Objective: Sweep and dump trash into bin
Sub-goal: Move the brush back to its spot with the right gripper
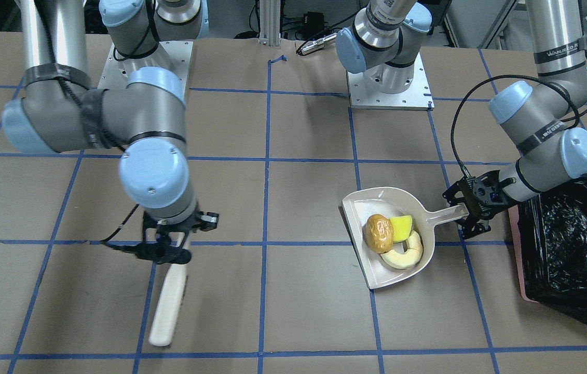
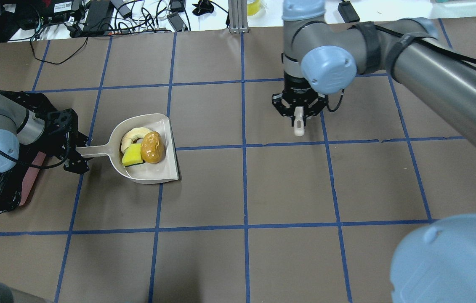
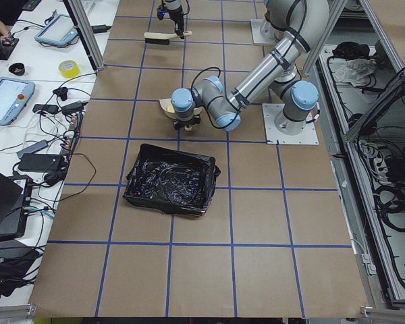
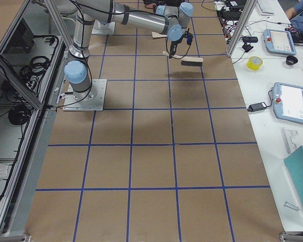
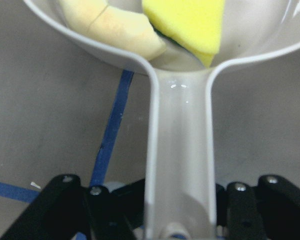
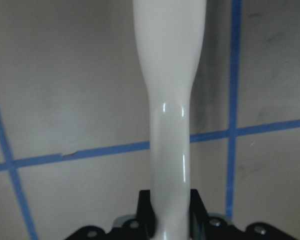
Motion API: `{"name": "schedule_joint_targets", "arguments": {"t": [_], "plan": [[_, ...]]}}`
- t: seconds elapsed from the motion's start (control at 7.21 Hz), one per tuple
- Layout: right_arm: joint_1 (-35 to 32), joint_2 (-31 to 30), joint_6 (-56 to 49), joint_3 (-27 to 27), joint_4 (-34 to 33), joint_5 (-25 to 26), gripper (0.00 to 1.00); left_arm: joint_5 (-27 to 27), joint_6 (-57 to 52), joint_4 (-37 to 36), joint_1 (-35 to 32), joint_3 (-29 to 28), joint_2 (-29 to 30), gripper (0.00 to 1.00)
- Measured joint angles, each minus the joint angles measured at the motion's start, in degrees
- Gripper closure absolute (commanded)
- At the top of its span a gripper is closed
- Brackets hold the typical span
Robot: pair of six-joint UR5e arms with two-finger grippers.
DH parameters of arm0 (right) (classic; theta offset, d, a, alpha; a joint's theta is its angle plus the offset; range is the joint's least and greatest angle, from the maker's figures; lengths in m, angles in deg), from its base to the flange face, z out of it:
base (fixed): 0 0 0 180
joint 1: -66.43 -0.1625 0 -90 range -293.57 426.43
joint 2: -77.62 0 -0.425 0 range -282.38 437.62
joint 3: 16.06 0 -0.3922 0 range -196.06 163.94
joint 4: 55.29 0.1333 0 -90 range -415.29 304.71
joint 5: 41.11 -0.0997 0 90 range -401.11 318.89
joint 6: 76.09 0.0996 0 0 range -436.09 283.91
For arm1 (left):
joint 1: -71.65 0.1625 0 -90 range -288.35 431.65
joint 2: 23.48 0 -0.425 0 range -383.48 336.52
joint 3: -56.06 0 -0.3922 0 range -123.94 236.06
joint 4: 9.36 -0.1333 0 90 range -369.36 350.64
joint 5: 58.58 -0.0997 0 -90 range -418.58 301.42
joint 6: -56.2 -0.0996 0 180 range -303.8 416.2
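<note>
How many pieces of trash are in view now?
3, all inside the dustpan: the orange-brown lump nearest its open edge, the yellow wedge by its handle, the cream crescent against the curved wall. None shows elsewhere, though some may be hidden.

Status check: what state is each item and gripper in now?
Dustpan: level, loaded.
Yellow wedge: in dustpan.
Crescent: in dustpan.
Potato lump: in dustpan.
Brush: lifted clear of table.
Bin: open, black-lined.
Left gripper: shut on dustpan handle.
Right gripper: shut on brush handle.

Trash in dustpan near bin
</note>
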Motion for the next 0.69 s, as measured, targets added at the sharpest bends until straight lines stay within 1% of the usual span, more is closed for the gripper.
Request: {"name": "schedule_joint_targets", "arguments": {"t": [0.14, 0.55, 0.69], "plan": [[4.93, -0.86, -5.37, 0.97, -1.15, 1.04, 1.00, 0.74, 0.04, 0.16, 0.39, 0.08, 0.03, 1.00], [21.31, -2.25, -26.29, 2.91, -1.90, 1.54, 1.00, 2.32, -0.02, 0.32, 0.73, -0.06, -0.23, 1.00], [24.65, -2.27, -30.61, 3.88, -1.82, 1.57, 1.00, 2.87, 0.10, 0.26, 0.91, -0.38, -0.72, 1.00]]}}
